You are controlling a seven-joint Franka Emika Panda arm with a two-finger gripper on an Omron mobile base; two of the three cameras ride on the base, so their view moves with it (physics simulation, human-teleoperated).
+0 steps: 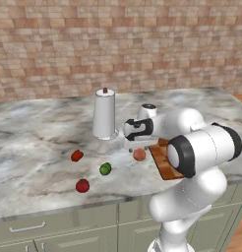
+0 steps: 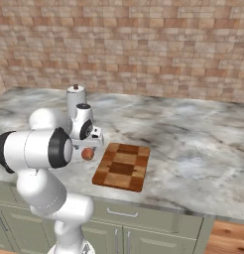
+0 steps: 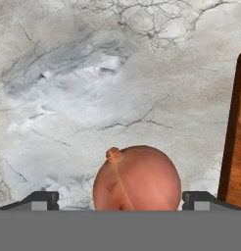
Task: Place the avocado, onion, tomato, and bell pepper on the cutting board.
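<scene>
Spanning both base views, the marble tabletop carries the cutting board, which lies flat with nothing on it. A white lidded canister stands behind. The end effector hangs directly over the onion, fingers spread either side (contact cannot be told). Bell pepper, avocado and tomato sit apart, left of the onion.

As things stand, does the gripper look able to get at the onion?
Probably yes. In the hand view the onion sits between the open jaws of the gripper, with bare counter around it and the cutting board off to one side, apart from it.
</scene>
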